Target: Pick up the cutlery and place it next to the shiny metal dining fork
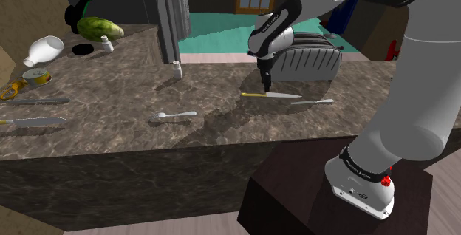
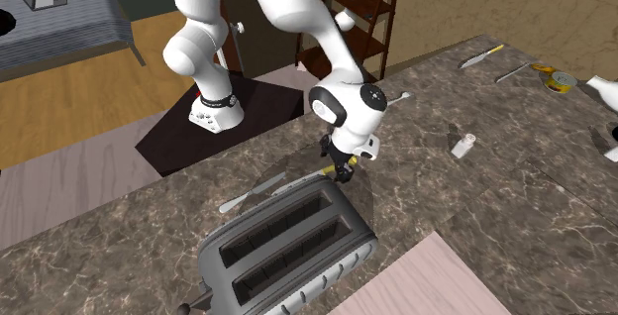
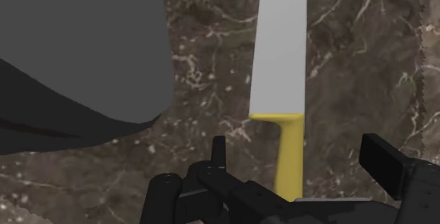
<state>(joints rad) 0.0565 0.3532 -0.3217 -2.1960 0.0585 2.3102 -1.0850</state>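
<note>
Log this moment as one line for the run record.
phase: pre-grasp | claw: open, astride the handle | target: yellow-handled knife, flat on counter beside toaster | held: nothing

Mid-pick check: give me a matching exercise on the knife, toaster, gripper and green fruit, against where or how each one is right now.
1. knife
2. toaster
3. gripper
4. green fruit

A. far counter corner, shoulder view's left
B. open, straddling the knife's handle
C. yellow-handled, flat on the counter
D. grey, beside the gripper

Pairs: 1-C, 2-D, 3-B, 4-A
</note>
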